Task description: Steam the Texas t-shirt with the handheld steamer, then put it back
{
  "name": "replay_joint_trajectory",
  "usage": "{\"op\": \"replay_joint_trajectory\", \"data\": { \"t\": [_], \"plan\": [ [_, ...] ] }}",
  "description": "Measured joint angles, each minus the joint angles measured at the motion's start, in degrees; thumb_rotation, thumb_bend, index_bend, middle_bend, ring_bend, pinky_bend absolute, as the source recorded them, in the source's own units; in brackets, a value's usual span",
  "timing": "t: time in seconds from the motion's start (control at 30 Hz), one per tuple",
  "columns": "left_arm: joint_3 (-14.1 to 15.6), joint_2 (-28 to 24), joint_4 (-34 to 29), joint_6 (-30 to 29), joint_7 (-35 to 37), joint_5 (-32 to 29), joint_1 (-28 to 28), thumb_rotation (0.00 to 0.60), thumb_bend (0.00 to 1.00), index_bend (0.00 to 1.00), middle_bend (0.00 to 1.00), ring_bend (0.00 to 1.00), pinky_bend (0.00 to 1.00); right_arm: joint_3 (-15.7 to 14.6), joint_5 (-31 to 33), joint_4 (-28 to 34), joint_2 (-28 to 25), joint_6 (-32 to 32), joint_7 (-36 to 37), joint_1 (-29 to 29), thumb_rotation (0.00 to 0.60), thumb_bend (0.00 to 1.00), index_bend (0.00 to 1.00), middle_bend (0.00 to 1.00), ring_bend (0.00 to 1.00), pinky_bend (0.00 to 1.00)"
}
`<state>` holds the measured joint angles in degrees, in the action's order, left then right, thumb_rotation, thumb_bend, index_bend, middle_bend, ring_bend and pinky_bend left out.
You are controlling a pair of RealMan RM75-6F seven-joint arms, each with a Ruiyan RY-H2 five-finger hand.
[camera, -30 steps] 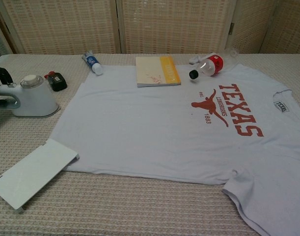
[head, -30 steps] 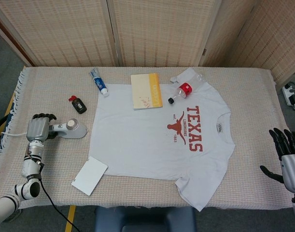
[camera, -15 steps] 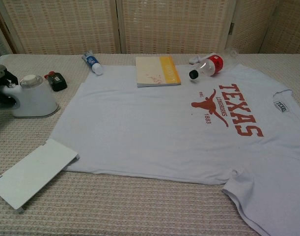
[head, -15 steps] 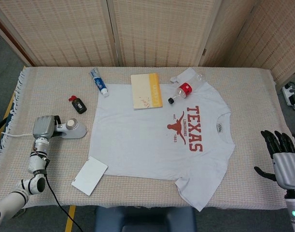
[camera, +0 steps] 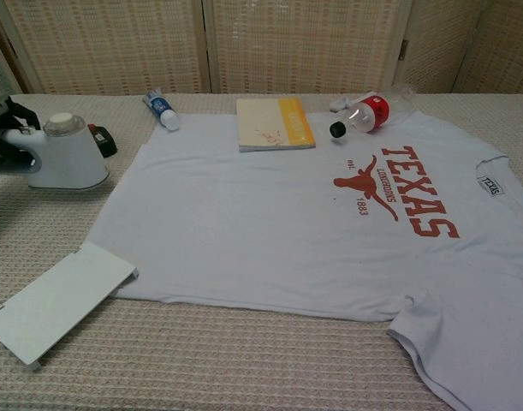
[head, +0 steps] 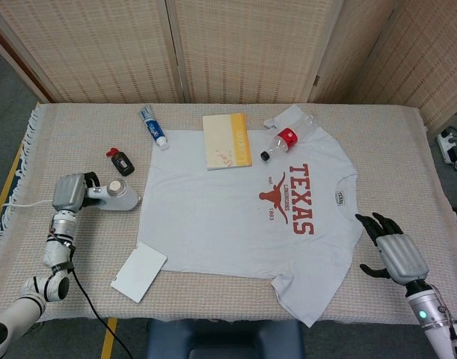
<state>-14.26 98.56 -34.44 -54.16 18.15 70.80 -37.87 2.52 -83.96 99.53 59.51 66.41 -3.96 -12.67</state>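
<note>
The white Texas t-shirt [head: 213,217] lies flat on the table, its red longhorn print [camera: 389,193] towards the right. The white handheld steamer [head: 117,196] is just left of the shirt's hem. My left hand [head: 69,193] grips its handle from the left. In the chest view the steamer [camera: 66,158] shows at the far left, with only a bit of the left hand [camera: 2,128] at the frame edge. My right hand [head: 393,252] hovers open with fingers spread, just off the shirt's right edge. The chest view does not show it.
On the shirt's far edge lie a yellow-and-cream book [head: 227,140] and a clear bottle with a red label [head: 288,134]. A toothpaste tube [head: 153,126] and a small black item [head: 121,161] lie at the back left. A white flat box [head: 138,271] sits by the near-left hem.
My left hand has closed around the steamer's handle and shifted the steamer slightly right, towards the shirt. My right hand has come in from the table's right edge to the shirt's side.
</note>
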Motion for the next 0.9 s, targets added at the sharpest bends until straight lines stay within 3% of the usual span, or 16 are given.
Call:
{"op": "replay_joint_trajectory", "data": {
  "t": [0.17, 0.3, 0.4, 0.63, 0.9],
  "plan": [
    [0.0, -1.6, -2.9, -4.5, 3.0, 1.7, 0.8, 0.6, 0.35, 0.9, 1.0, 0.89, 0.68, -0.5, -1.0, -0.9, 1.3, -6.4, 1.9, -4.2, 0.587, 0.73, 0.0, 0.05, 0.0, 0.0],
    [0.1, -3.8, -8.5, -7.4, 3.0, 3.3, 1.3, 0.6, 0.35, 0.9, 1.0, 0.89, 0.68, -1.3, -3.0, -2.0, 2.7, -11.1, 5.2, -7.6, 0.475, 0.85, 0.0, 0.02, 0.0, 0.0],
    [0.3, -5.5, -14.0, -9.0, 1.8, 4.4, 1.4, 0.6, 0.35, 0.9, 1.0, 0.89, 0.68, -2.2, -5.1, -3.8, 4.2, -13.4, 8.3, -10.0, 0.434, 0.87, 0.0, 0.02, 0.0, 0.0],
    [0.6, -8.3, -27.7, -10.4, -5.2, 6.8, 0.1, 0.6, 0.35, 0.9, 1.0, 0.89, 0.68, -4.1, -8.5, -10.9, 10.1, -15.2, 12.4, -12.4, 0.426, 0.87, 0.0, 0.02, 0.0, 0.0],
    [0.5, -5.7, -33.2, -8.0, -13.7, 8.2, -5.2, 0.6, 0.35, 0.9, 1.0, 0.89, 0.68, -6.4, -10.7, -16.8, 14.6, -14.4, 15.9, -13.3, 0.423, 0.87, 0.0, 0.02, 0.0, 0.0]
  ]
}}
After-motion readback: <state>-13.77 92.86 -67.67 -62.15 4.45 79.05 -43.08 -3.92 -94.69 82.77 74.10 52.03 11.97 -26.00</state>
